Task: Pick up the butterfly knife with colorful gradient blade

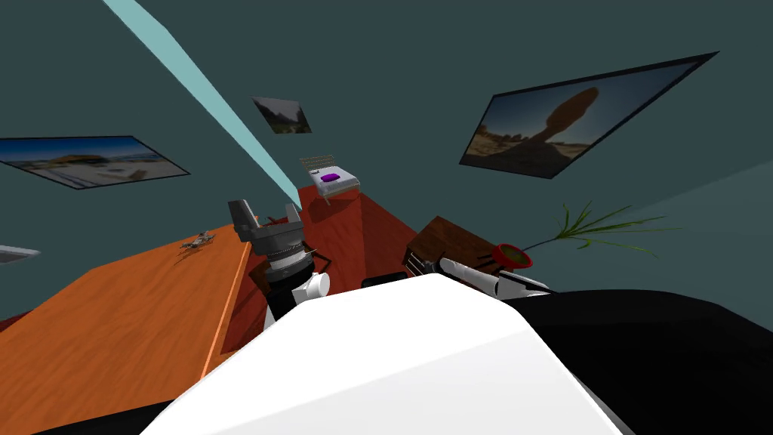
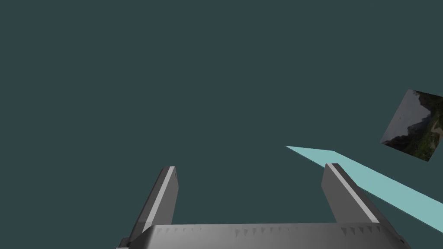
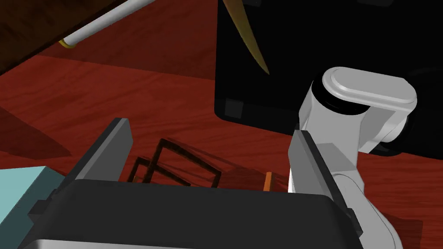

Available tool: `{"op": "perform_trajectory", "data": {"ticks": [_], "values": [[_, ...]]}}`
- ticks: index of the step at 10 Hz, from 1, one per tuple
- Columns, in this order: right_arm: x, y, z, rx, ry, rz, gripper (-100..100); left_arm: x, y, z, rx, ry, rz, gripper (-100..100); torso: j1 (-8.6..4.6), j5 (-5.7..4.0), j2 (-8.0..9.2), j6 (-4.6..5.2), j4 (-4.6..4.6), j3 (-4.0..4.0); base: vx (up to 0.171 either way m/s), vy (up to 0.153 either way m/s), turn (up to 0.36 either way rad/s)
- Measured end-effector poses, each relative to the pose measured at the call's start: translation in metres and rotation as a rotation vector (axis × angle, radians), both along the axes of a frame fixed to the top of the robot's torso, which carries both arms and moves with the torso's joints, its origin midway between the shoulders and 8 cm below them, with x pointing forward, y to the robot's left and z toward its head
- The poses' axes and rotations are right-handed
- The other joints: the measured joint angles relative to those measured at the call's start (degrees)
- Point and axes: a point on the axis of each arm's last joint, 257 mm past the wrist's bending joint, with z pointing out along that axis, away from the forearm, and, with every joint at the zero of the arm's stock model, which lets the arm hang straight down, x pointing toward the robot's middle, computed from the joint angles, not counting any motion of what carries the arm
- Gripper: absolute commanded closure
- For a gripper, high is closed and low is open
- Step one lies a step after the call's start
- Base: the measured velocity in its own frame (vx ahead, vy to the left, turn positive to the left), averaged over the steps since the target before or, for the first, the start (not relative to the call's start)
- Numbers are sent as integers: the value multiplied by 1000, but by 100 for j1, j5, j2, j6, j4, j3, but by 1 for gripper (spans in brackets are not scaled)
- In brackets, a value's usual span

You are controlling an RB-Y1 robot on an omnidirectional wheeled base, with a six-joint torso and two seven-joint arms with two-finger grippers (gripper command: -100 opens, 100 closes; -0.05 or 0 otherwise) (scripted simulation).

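Tiny grey knife on orange table

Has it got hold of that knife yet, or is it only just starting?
Nothing is done yet. The knife lies untouched on the orange table. The left hand is raised near the table's edge, open and empty; the right hand is open over the floor. Reaching, gripping and lifting are all left.

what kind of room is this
Probably a bedroom in a house: a white bed with a purple cushion stands at the far end, framed landscape pictures hang on the dark teal walls, and a potted plant sits on a dark wooden side table.
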Motion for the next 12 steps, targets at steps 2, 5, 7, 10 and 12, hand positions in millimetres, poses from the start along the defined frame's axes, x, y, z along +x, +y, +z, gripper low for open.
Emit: {"op": "perform_trajectory", "data": {"ticks": [2, 5, 7, 10, 12], "values": [[-9, -34, -4, -89, 20, 60, -100, 0, 0, 0, 0, 0, 0, 0, -21, -5, 3, 6, 0, 2, -8, -69, 138], [-20, -83, -4, -208, 51, 138, -100, 0, 0, 0, 0, 0, 0, 0, -20, -6, -1, 6, -1, -1, -4, -69, 167], [-25, -105, -3, -261, 66, 178, -100, 0, 0, 0, 0, 0, 0, 0, -14, -5, -4, 6, -1, -2, 8, -47, 116], [-31, -141, -6, -352, 95, 238, -100, 0, 0, 0, 0, 0, 0, 0, -20, -6, -13, 5, -3, -7, 18, -63, 120], [-32, -150, 0, -373, 97, 265, -100, 0, 0, 0, 0, 0, 0, 0, -5, -3, -8, 8, -3, -5, 13, -28, 45]]}}
